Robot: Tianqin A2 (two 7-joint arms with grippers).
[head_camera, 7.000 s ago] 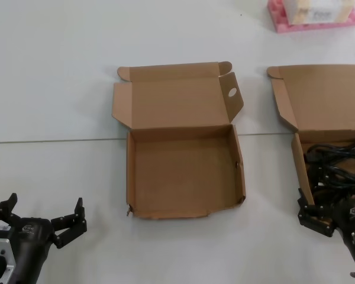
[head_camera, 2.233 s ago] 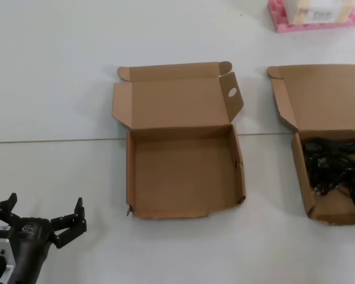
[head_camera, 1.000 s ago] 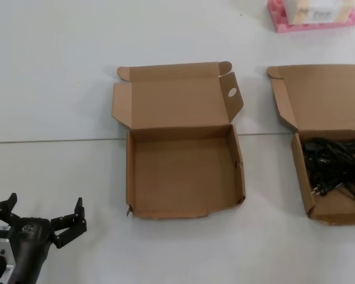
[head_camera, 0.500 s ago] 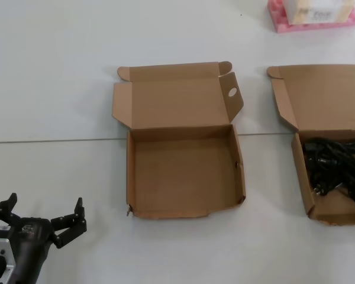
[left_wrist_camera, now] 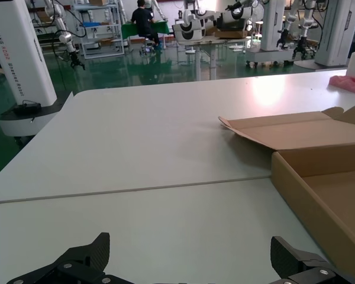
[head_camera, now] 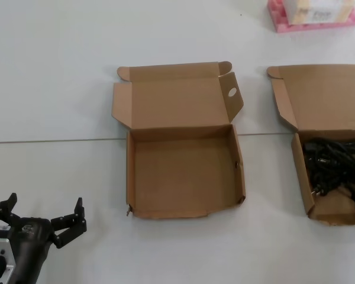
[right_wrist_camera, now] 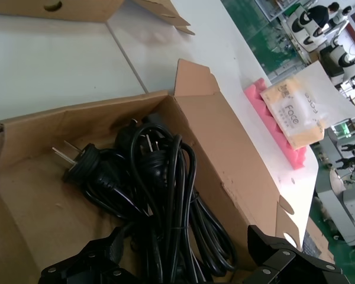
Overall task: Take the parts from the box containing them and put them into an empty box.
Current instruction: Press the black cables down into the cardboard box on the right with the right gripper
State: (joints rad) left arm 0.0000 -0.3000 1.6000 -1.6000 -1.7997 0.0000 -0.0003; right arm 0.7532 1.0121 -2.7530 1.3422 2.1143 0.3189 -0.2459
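A big white table [head_camera: 59, 77] is holding everything. The empty box [head_camera: 183, 171] is sitting in the middle of it with its lid lying open behind it, and one lid flap is showing a round hole [head_camera: 231, 92]. The box with the parts [head_camera: 334, 148] is sitting well apart on the right, running off the edge of the head view, with its lid open too. The parts [right_wrist_camera: 160, 195] are lying inside it as a loose heap of black cables, with plugs sticking out at the near corner. A pink tray [head_camera: 313, 15] with a packet on it is sitting far back on the table. The left hand [head_camera: 44, 222] is resting low near the front left, fingers spread wide, holding nothing. The right hand [right_wrist_camera: 189, 260] is hanging just over the cables, fingers wide apart, gripping nothing
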